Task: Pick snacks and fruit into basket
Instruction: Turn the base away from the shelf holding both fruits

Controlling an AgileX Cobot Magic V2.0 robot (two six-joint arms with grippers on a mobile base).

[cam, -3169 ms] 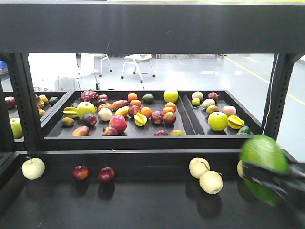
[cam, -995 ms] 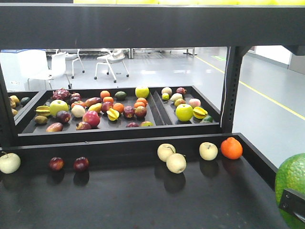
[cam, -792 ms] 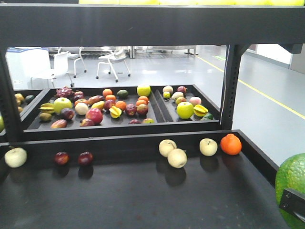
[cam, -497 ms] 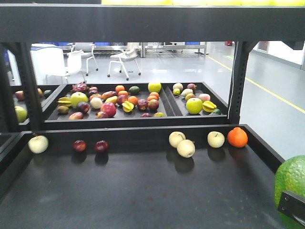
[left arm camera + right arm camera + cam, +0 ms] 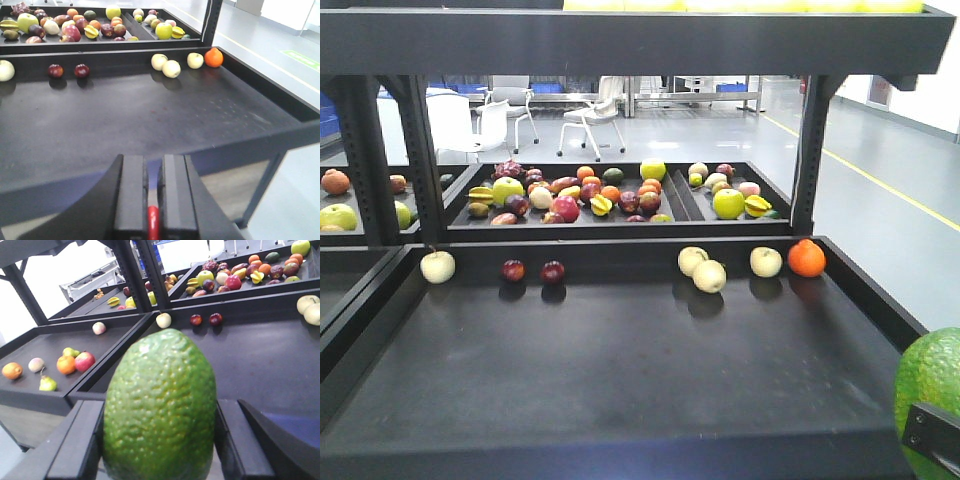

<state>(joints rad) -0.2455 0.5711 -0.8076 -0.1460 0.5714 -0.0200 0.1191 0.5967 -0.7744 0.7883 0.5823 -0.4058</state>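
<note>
Shelves receded as the view pulled back, right gripper (image 5: 160, 450) clamped on the bumpy green fruit (image 5: 160, 410), left gripper (image 5: 152, 200) closed, holding nothing.

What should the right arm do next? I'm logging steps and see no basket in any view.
Probably keep the right hand shut on the bumpy green fruit and carry it clear of the shelf until the basket shows. The fruit sits clamped between both fingers, off the shelf's near right corner. The left hand is shut and empty.
</note>
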